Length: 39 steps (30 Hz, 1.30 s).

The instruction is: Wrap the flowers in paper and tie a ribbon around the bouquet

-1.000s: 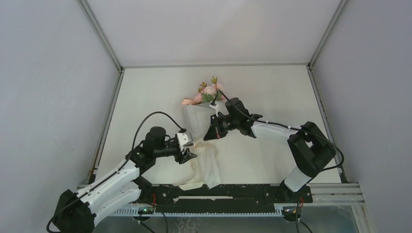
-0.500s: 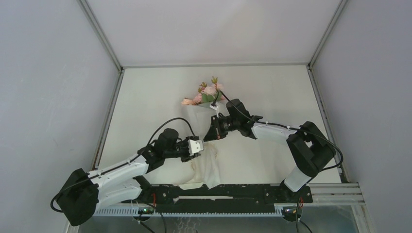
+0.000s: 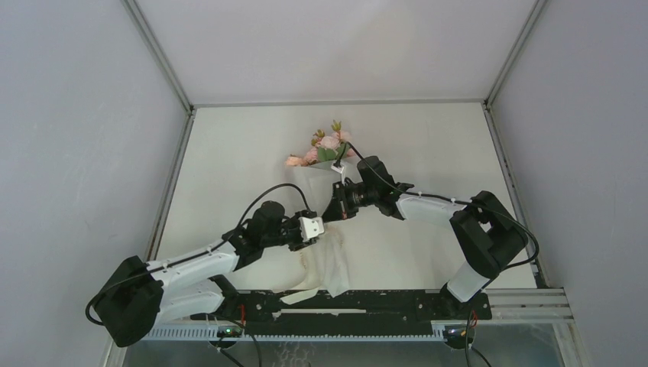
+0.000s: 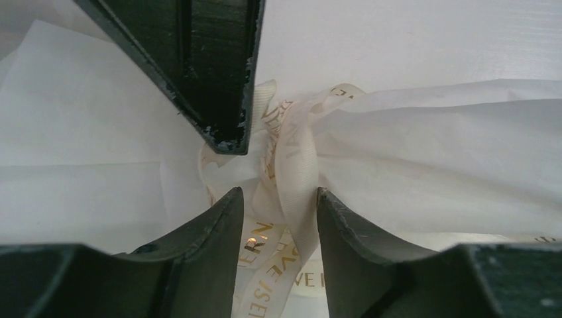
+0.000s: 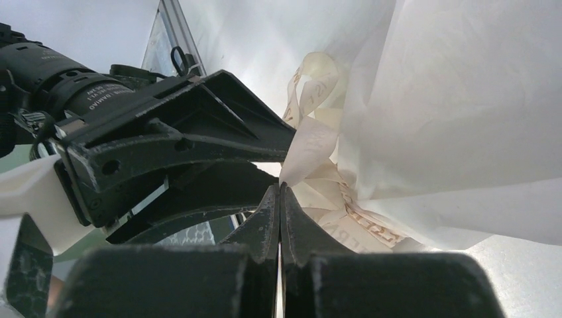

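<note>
Left arm stretched low toward bouquet [image 3: 309, 187] waist; left gripper [image 3: 319, 230] jaws partly apart. Right arm reaches in from bouquet's right; right gripper [image 3: 328, 215] has 2 fingers pressed together, tips just beside left gripper.

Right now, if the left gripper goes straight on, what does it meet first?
Likely the ribbon: a strand runs between the open jaws of the left gripper, with the gathered paper right behind. Depth is hard to judge.

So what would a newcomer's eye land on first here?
Both tools meet in the middle at the bouquet: the left tool straddles the cream ribbon with jaws apart, and the right tool is shut, its tip at that ribbon. Beyond them, pink flowers top the bouquet's far end.
</note>
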Available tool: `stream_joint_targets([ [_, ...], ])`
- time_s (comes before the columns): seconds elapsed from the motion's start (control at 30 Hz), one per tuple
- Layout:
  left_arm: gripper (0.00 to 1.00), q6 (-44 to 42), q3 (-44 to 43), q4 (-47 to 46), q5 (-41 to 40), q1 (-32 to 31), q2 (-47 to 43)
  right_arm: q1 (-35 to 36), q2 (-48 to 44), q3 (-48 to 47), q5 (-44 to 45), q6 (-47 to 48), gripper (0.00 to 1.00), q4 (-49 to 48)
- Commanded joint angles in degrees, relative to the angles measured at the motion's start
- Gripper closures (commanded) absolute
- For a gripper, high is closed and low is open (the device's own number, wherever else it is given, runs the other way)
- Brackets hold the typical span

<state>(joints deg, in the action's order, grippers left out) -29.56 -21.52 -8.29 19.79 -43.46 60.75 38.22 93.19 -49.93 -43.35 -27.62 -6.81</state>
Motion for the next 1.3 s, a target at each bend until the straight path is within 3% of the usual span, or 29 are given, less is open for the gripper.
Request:
stream_joint_targets([
  [0.0,0.54,-1.4,-2.2,-3.7,-0.2,-1.2,1.4,-0.3,0.1,-0.1,-2.0,-1.6,1.0,-3.9],
  [0.13,0.85,0.8,-3.0,-5.7,-4.4,-1.2,0.4,-0.3,-0.6,0.6,-2.0,-1.7,1.0,-3.9],
  [0.23,0.98,1.4,-3.0,-5.6,-5.4,-1.2,-0.4,-0.3,-0.5,0.8,-2.3,-2.0,1.0,-4.0],
  [0.3,1.0,1.3,-2.5,-5.5,-5.5,-1.2,-0.6,-0.3,-0.1,0.8,-2.8,-2.5,1.0,-4.4],
  [0.57,0.99,0.4,-1.3,-8.7,-6.1,-1.2,0.7,-3.0,-1.5,-0.3,-6.2,-2.5,0.54,-5.2],
  [0.67,0.98,-1.2,-0.9,-9.1,-5.4,-1.2,1.4,-4.5,-1.1,-2.8,-4.4,0.2,0.48,-0.5],
  [0.8,0.97,-3.0,-0.5,-9.5,-4.7,-1.3,2.4,-5.0,1.5,-6.7,-0.4,3.9,0.53,5.2],
  [1.07,0.97,-3.0,-0.7,-9.7,-4.9,-1.2,2.9,-4.9,6.5,-10.7,2.1,8.5,0.84,12.5],
  [1.27,0.97,-3.0,-0.8,-9.6,-4.8,-1.3,3.2,-3.4,9.1,-11.3,-4.7,11.5,0.9,12.8],
])
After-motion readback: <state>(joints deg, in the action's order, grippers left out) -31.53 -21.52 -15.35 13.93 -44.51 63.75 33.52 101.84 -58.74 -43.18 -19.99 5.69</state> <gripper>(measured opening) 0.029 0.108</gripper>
